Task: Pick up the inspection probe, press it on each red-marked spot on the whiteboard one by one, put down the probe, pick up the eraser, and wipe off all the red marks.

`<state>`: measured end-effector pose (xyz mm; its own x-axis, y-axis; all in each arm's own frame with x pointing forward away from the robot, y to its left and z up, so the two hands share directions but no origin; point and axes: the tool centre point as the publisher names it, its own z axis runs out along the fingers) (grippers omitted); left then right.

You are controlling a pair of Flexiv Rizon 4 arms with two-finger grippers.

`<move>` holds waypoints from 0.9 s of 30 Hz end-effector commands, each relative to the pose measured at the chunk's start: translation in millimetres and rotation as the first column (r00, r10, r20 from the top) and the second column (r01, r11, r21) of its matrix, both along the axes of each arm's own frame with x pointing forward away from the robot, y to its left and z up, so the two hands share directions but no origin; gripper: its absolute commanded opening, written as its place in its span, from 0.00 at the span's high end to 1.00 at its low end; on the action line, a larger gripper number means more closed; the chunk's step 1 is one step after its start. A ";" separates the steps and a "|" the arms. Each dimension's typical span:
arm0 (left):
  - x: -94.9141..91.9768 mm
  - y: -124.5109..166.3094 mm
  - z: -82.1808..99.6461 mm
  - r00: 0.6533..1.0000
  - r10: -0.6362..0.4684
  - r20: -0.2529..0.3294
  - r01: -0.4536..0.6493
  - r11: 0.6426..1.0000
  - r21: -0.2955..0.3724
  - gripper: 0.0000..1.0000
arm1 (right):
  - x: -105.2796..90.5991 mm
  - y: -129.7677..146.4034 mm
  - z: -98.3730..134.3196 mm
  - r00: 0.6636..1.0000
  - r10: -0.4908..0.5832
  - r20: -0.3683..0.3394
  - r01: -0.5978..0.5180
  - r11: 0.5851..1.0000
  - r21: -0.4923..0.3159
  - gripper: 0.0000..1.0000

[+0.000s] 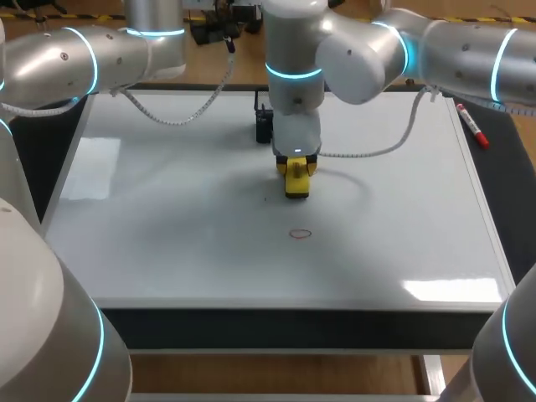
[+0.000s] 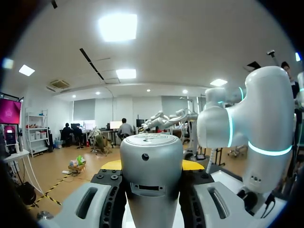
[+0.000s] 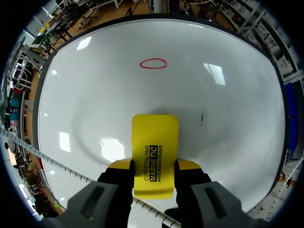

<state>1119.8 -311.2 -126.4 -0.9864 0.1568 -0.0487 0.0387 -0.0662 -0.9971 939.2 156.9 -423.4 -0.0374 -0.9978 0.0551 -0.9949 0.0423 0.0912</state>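
My right gripper (image 1: pixel 297 170) (image 3: pixel 154 166) is shut on the yellow eraser (image 1: pixel 297 182) (image 3: pixel 155 152), which is held a little above the whiteboard (image 1: pixel 167 218) (image 3: pixel 90 85) near its middle. One red ring mark (image 1: pixel 300 234) (image 3: pixel 153 63) lies on the board a short way ahead of the eraser. A black object stands on the board's far part, just behind my right wrist. My left gripper (image 2: pixel 153 165) is out of the head view; its wrist view looks up into the room, with the yellow tips apart and the grey inspection probe held between them.
A red marker pen (image 1: pixel 473 126) lies at the board's far right edge. A tiny dark speck (image 1: pixel 266 199) (image 3: pixel 202 118) sits on the board beside the eraser. My right arm's white cable (image 1: pixel 368 151) hangs over the board's far right part.
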 end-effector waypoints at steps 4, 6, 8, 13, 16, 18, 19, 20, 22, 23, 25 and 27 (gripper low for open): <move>1.1 -0.2 1.6 1.000 -0.004 -0.001 0.004 1.000 0.002 1.00 | 6.2 -15.8 -0.7 1.000 -0.016 -0.004 0.016 1.000 -0.003 1.00; 1.1 -0.2 1.6 1.000 -0.004 -0.001 0.004 1.000 0.002 1.00 | 7.6 -20.7 -0.8 1.000 -0.029 -0.003 0.029 1.000 -0.005 1.00; 1.1 -0.2 1.6 1.000 -0.004 -0.001 0.004 1.000 0.002 1.00 | 8.7 -25.4 -0.6 0.999 -0.037 -0.003 0.037 0.999 -0.006 1.00; 1.1 -0.2 1.6 1.000 -0.004 -0.001 0.004 1.000 0.002 1.00 | 9.7 -36.3 -1.9 0.998 -0.058 -0.004 0.058 0.998 -0.015 1.00; 1.1 -0.2 1.6 1.000 -0.004 -0.001 0.004 1.000 0.002 1.00 | 9.7 -46.1 -1.9 0.997 -0.078 -0.004 0.078 0.997 -0.021 1.00; 1.1 -0.2 1.6 1.000 -0.004 -0.001 0.004 1.000 0.002 1.00 | 9.1 -52.9 -1.6 0.996 -0.091 -0.004 0.091 0.996 -0.026 1.00; 1.1 -0.2 1.6 1.000 -0.004 -0.001 0.004 1.000 0.002 1.00 | 8.9 -56.6 -1.6 0.995 -0.098 -0.003 0.098 0.995 -0.030 1.00; 1.1 -0.2 1.6 1.000 -0.004 -0.001 0.004 1.000 0.002 1.00 | 8.8 -60.2 -1.5 0.995 -0.104 -0.003 0.104 0.994 -0.032 1.00; 1.1 -0.2 1.6 1.000 -0.004 -0.001 0.004 1.000 0.002 1.00 | 7.9 -67.2 -0.6 0.993 -0.119 -0.001 0.119 0.992 -0.037 1.00; 1.1 -0.2 1.6 1.000 -0.004 -0.001 0.004 1.000 0.002 1.00 | 7.6 -70.6 -0.5 0.992 -0.125 -0.001 0.125 0.991 -0.039 1.00; 1.1 -0.2 1.6 1.000 -0.004 -0.001 0.004 1.000 0.002 1.00 | 7.0 -77.1 0.0 0.990 -0.139 0.001 0.139 0.989 -0.043 1.00; 1.1 -0.2 1.6 1.000 -0.004 -0.001 0.004 1.000 0.002 1.00 | 6.3 -82.2 1.4 0.989 -0.149 0.005 0.149 0.988 -0.043 1.00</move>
